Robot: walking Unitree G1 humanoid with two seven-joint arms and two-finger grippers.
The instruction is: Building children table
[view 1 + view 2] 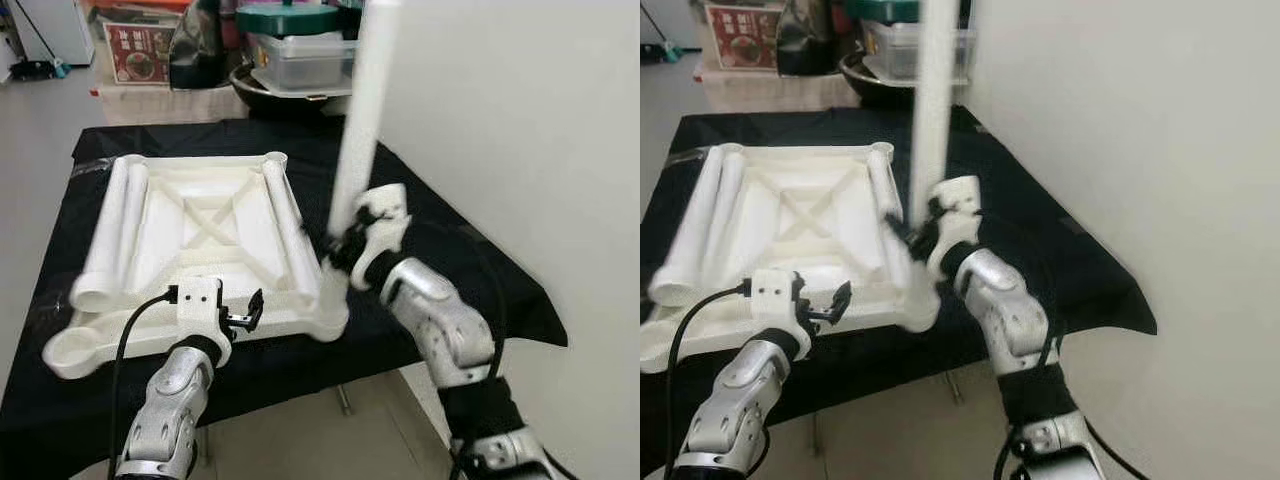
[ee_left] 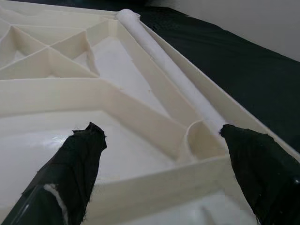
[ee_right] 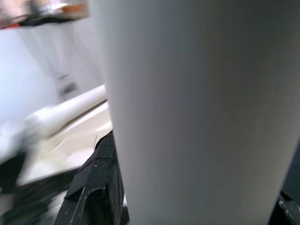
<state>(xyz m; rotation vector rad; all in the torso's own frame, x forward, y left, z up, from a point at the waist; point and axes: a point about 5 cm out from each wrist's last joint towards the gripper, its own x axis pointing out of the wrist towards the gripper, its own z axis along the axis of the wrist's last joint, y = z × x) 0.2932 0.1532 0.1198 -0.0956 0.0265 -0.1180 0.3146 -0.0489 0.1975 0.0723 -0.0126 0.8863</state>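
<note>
Apparently upright, table leg (image 1: pixel 362 110) sits gripped in right hand (image 1: pixel 343 243).

Smooth off-white plastic tabletop (image 1: pixel 200 230) with slight sheen, matt white plastic leg (image 1: pixel 362 110) upper centre, matt black cloth (image 1: pixel 450 250) beneath, silver metal arms, black fingers (image 2: pixel 75 173) taped, rough-edged

tabletop (image 1: pixel 215 225) on cloth (image 1: pixel 430 240) | 3 legs (image 1: pixel 285 230) in it | 1 leg (image 1: pixel 360 110) upright @ near-R corner

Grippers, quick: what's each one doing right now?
Left gripper: open, at the tabletop's near edge.
Right gripper: closed on the upright white table leg.
</note>
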